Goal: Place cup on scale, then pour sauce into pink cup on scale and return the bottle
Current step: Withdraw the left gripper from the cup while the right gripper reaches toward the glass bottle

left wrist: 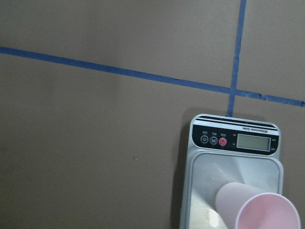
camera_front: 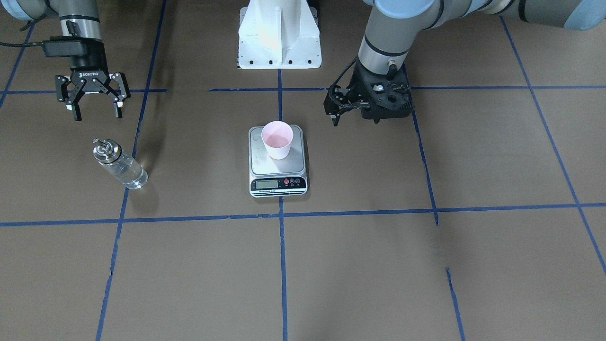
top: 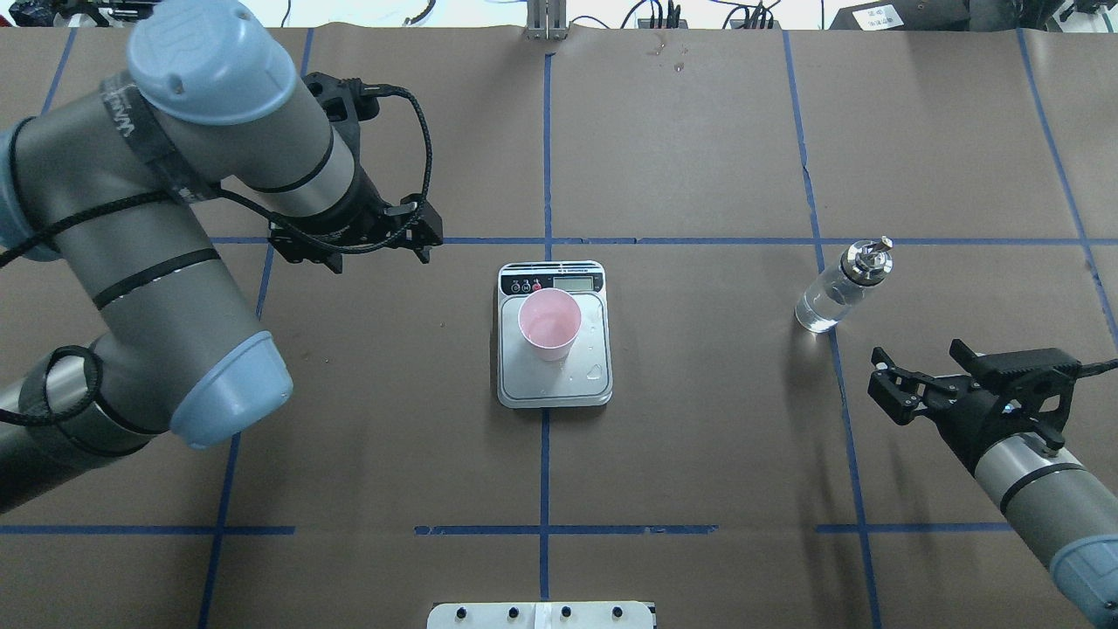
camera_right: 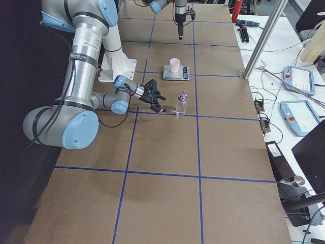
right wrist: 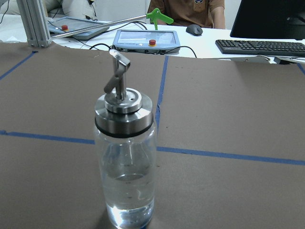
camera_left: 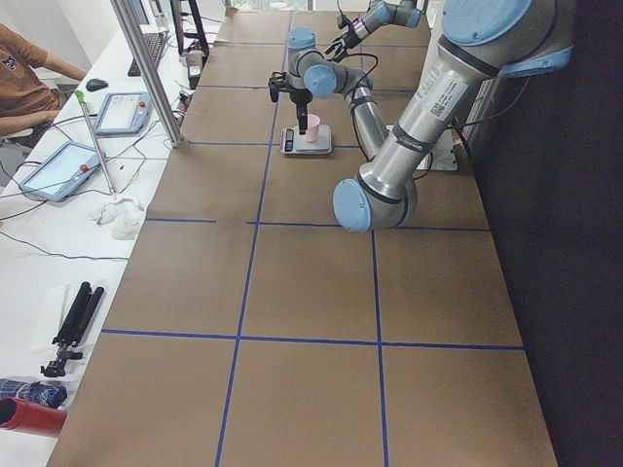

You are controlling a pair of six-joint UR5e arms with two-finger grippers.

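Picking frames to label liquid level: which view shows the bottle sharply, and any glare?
Right wrist view: bottle sharp, liquid level readable, slight shine on its cap. Front-facing view: bottle small, white robot pedestal overexposed. Left wrist view: soft, no bottle.

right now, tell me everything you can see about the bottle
The bottle is a small clear glass cylinder with a shiny silver metal cap and an angled pour spout. Clear, water-like liquid fills roughly its lower half. It stands upright on the brown table, at a blue tape line, well to one side of the scale. Nothing grips it: the right gripper hangs open close by, not touching.
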